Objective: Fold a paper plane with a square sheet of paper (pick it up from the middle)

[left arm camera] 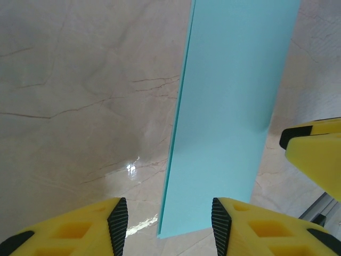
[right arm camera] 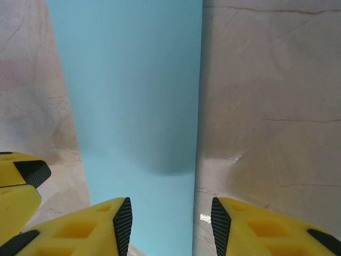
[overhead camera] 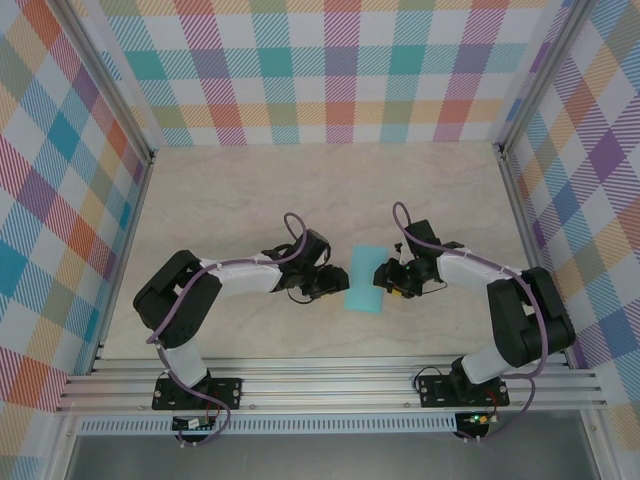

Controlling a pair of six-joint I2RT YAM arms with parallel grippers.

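The light-blue sheet of paper [overhead camera: 364, 280] lies flat on the table between my two grippers, folded into a narrow rectangle with a doubled left edge [left arm camera: 229, 106]. It has no pointed dart shape. My left gripper [overhead camera: 328, 284] stands just left of it, open, and the strip's near end sits on the table between and below its fingers [left arm camera: 169, 224]. From the right, my right gripper [overhead camera: 388, 274] faces the paper, also open, with the strip's right edge [right arm camera: 133, 106] running between its fingers [right arm camera: 170, 224]. Neither gripper holds anything.
The pale marble-patterned table top [overhead camera: 300, 190] stretches behind the paper. Aluminium rails [overhead camera: 330, 385] run along the near edge, and checked walls close the left, right and back sides. The other gripper's yellow finger [left arm camera: 314, 154] shows in each wrist view.
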